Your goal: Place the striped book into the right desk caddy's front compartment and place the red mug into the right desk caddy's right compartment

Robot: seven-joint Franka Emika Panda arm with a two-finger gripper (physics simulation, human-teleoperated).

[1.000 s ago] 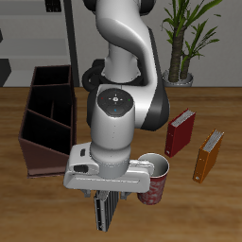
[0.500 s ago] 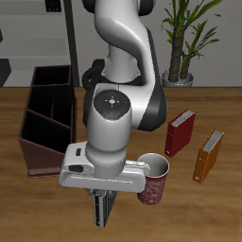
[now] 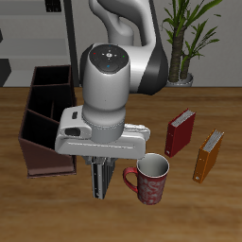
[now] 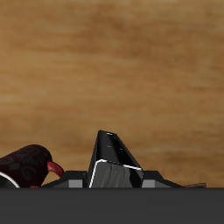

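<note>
The pincer [image 3: 101, 182] hangs below the arm's broad white hand, out over the wooden bench [image 3: 217, 203] near its front edge. Its fingers are clamped on the striped book [image 3: 102, 178], which hangs upright between them, clear of the bench top. In the wrist view the striped book [image 4: 115, 161] shows as a dark wedge with pale edges, seen from its narrow end with the wood grain of the bench [image 4: 112, 70] below it. No title or lettering can be read on its cover in either view.

The red mug [image 3: 150, 180] stands upright on the bench just beside the held book, its handle turned toward the book and its pale grey inside open to the camera. In the wrist view the red mug [image 4: 29, 166] shows only as a dark mottled curve with a bit of red handle. Its surface pattern carries no readable mark.

The right desk caddy [image 3: 44, 118] sits farther back on the bench, its slanted dividers visible. Nothing can be seen in its compartments, though the arm hides part of one edge.

A red book [image 3: 180, 132] and an orange book [image 3: 209, 155] stand upright near each other beyond the mug, well apart from the caddy. Their spines show small pale markings too small to read. A potted plant [image 3: 184, 38] stands at the back.
</note>
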